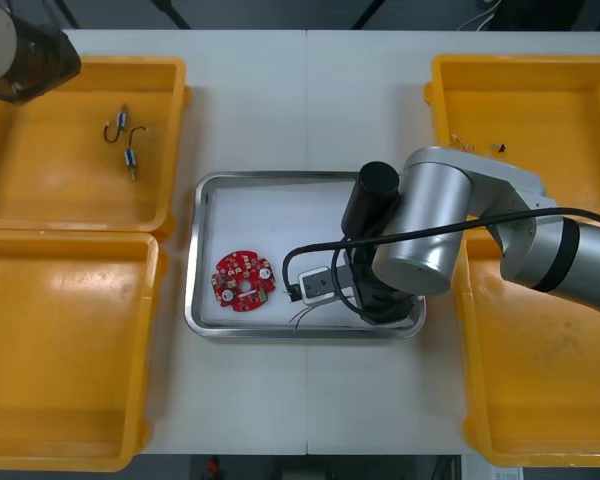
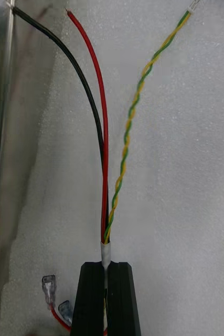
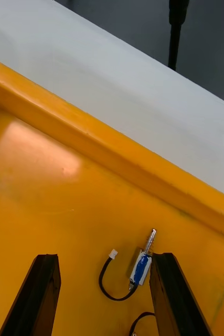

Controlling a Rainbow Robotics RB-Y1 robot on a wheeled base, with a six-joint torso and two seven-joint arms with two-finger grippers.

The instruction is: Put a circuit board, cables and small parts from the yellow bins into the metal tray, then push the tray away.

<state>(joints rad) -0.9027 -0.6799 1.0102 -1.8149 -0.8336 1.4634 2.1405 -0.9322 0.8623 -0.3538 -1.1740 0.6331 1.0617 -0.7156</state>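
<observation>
Front view shows the right arm point(image 1: 430, 230) bent down into the tray point(image 1: 280, 210), right jaws pinching the cables point(image 2: 104, 157) near the red board point(image 1: 243, 280). The left jaws are spread over a yellow bin point(image 3: 38, 184).

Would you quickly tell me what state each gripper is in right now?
Left gripper: open, holding nothing, over a yellow bin.
Right gripper: shut on the cables, over the metal tray.

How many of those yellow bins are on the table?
4. On the robot's left: the far left bin, under the open left gripper, and the near left bin. On its right: the far right bin and the near right bin, both partly covered by the right arm.
</observation>
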